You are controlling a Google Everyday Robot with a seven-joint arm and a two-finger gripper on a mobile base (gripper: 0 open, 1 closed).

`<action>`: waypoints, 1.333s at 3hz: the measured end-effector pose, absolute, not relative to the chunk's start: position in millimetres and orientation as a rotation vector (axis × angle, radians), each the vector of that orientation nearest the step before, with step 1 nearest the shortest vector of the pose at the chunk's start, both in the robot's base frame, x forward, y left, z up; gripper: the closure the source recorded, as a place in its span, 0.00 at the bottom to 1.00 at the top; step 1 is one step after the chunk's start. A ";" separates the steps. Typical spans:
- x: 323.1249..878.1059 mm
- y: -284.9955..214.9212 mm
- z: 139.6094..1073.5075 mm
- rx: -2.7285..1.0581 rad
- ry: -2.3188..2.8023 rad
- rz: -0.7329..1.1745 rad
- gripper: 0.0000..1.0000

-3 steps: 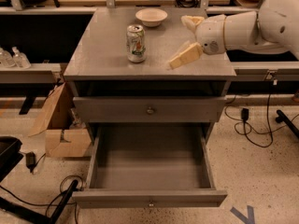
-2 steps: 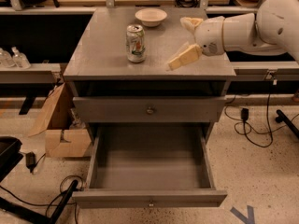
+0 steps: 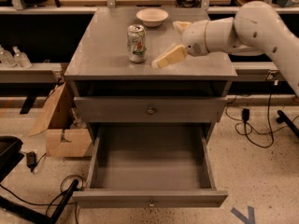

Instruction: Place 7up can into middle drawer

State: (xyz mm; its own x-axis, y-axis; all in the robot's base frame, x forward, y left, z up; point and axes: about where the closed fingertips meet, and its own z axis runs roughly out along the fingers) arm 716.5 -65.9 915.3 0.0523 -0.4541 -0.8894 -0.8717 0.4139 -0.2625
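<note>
1. On the grey worktop (image 3: 100, 50), the can (image 3: 136, 43) stands upright, left of centre and near the front edge. Its shiny top faces up and its green lettering faces the camera.
2. Just right of the can, the tool (image 3: 166, 45) hovers over the worktop with its two pale fingers spread wide. One finger (image 3: 169, 57) angles down towards the can's base and the other shows further back.
3. The tool grips nothing. A narrow gap separates the nearer fingertip from the can, so the two do not touch.
4. The white arm (image 3: 254, 27) reaches in from the right edge, thick and rounded, ending at the tool.
5. A white bowl (image 3: 152, 16) sits at the back of the worktop, behind the can and slightly right of it, well apart from the tool.
6. Below the worktop there is a dark slot, then a closed drawer front (image 3: 117, 109) with a small round knob (image 3: 151, 110) at its centre.
7. Under that, the middle drawer (image 3: 112, 199) is pulled far out towards the camera. Its deep grey tray holds nothing, and its narrow front panel carries a small knob.
8. On the floor to the left of the cabinet, a cardboard box (image 3: 65, 136) leans with a flap raised.
9. Black cables (image 3: 254, 134) trail over the speckled floor to the right.
</note>
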 end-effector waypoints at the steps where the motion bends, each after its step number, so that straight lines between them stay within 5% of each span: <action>1: 753.2 -48.5 901.4 -1.141 1.595 0.469 0.00; 4: 803.8 9.3 874.5 -1.017 1.515 0.599 0.00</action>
State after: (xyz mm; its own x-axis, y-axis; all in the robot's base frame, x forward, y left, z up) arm 803.8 9.3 874.5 0.0335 -0.2679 -0.9629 -0.8540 0.4929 -0.1668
